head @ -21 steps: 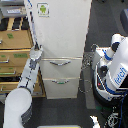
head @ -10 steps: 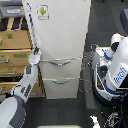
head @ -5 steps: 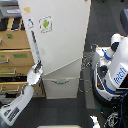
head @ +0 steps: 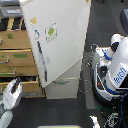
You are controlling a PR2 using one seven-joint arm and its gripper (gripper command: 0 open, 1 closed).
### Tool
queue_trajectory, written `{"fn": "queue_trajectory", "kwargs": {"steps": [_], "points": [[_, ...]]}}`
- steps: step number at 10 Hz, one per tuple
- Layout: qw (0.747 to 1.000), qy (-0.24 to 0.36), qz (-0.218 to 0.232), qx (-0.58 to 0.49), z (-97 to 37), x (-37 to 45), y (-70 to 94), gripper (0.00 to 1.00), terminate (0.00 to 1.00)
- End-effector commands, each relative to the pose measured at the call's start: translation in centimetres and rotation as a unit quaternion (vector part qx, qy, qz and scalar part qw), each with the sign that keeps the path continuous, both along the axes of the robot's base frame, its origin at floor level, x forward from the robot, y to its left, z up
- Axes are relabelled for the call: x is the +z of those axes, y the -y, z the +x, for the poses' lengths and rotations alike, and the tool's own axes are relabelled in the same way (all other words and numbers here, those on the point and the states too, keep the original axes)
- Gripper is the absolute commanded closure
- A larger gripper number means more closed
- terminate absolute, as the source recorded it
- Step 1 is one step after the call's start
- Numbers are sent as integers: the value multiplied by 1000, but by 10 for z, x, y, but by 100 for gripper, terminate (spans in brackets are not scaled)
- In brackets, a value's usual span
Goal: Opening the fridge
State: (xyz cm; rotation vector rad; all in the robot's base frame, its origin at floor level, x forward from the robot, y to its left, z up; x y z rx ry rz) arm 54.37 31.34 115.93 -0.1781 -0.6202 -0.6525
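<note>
The tall white fridge (head: 67, 20) stands in the middle of the exterior view. Its large upper door (head: 60, 50) hangs swung open at an angle, showing the green android sticker (head: 50, 32), a small yellow sticker (head: 33, 21) and a dark vertical handle (head: 42, 60). A lower drawer (head: 62, 89) with a silver handle (head: 61, 82) shows under the door. My white arm comes in at the lower left. Its gripper (head: 16, 86) is low, to the left of the door's bottom edge and apart from the handle. The jaws are too blurred to read.
A tan wooden drawer cabinet (head: 15, 55) stands at the exterior view's left, right behind my gripper. A second white robot body (head: 116, 67) with cables stands at the exterior view's right, close to the fridge. Dark floor (head: 60, 112) lies in front.
The fridge door has swung from nearly shut to wide open. My arm has drawn back and down toward the lower left, away from the door's handle edge.
</note>
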Motion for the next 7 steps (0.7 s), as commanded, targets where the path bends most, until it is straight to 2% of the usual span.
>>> {"fn": "queue_trajectory", "kwargs": {"steps": [1, 2, 4, 5, 7], "points": [[991, -29, 116, -59, -273, 19, -27, 0, 0], [987, -107, 119, -27, -139, -52, -29, 0, 0], [976, -160, 148, 1, -23, -135, -18, 0, 0], [963, -211, 164, 19, 83, -208, -1, 0, 0], [952, -233, 198, 19, 161, -260, 33, 0, 0]]}}
